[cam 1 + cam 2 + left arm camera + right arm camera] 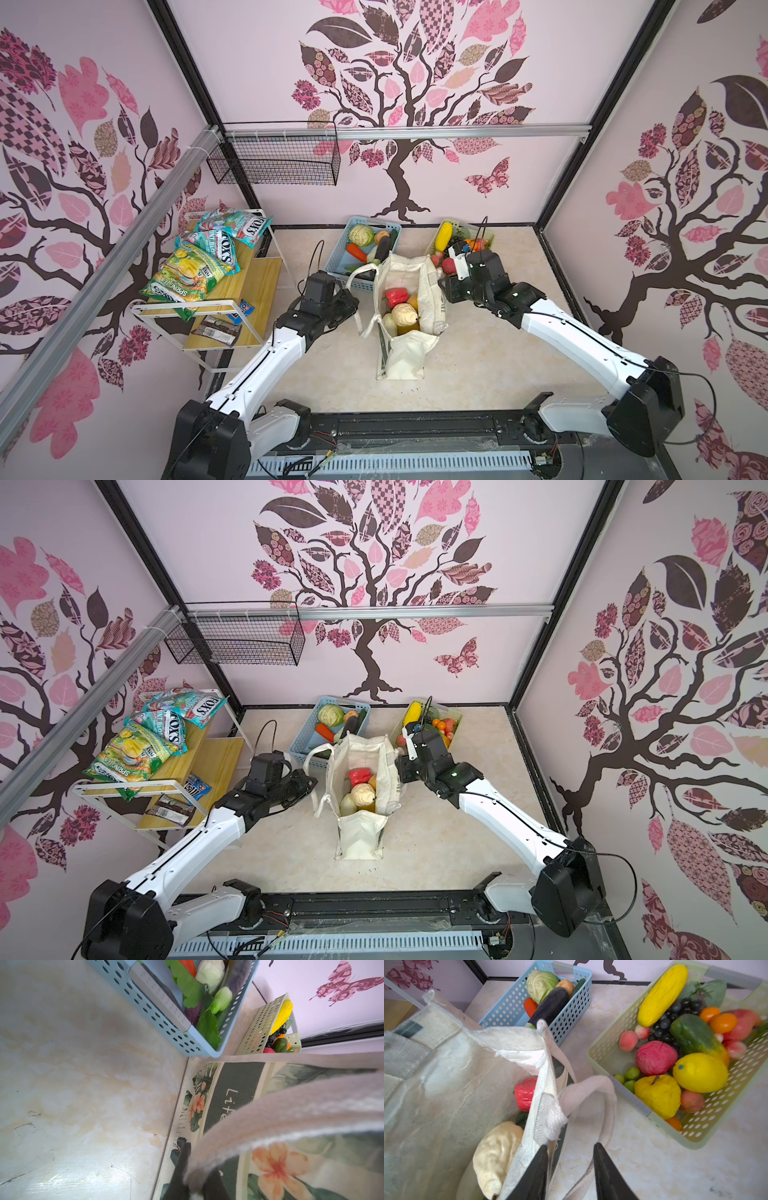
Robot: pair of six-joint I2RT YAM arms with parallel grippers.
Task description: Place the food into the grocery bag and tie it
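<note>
The left gripper (199, 1167) is clamped on one strap (291, 1105) of the grocery bag (432, 286), which stands mid-table with some food (404, 312) inside. The right gripper (570, 1146) has its jaws apart right by the other strap (591, 1086).

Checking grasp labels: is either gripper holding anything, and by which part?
The left gripper is shut on the grocery bag, pinching one cream strap. The right gripper stands open, with the other strap loose between its jaws, holding nothing.
</note>
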